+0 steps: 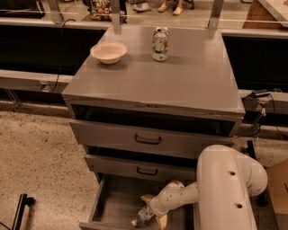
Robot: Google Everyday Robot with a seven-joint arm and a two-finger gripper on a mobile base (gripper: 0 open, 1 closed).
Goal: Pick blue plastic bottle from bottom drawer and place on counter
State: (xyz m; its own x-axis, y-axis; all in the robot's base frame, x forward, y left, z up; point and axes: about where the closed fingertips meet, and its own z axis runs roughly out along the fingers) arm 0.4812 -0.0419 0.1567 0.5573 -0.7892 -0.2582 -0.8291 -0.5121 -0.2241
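**Speckled floor and dark panels around a grey cabinet**

A pale speckled floor (36, 157) spreads left of a grey metal cabinet (112, 134). Behind it run black panels (27, 49), with a grey ledge (22, 81) along their foot and a cable (58, 54) hanging down. Metal posts (215, 13) rise at the back. A brown board (276, 188) stands at right. The gripper (153, 210) sits low in the open bottom drawer (112, 202).

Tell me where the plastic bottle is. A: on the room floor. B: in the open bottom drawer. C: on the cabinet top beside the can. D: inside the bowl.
B: the bottle lies in the open bottom drawer, with the end effector down in that drawer right at it; the counter carries the bowl and the can, no bottle.
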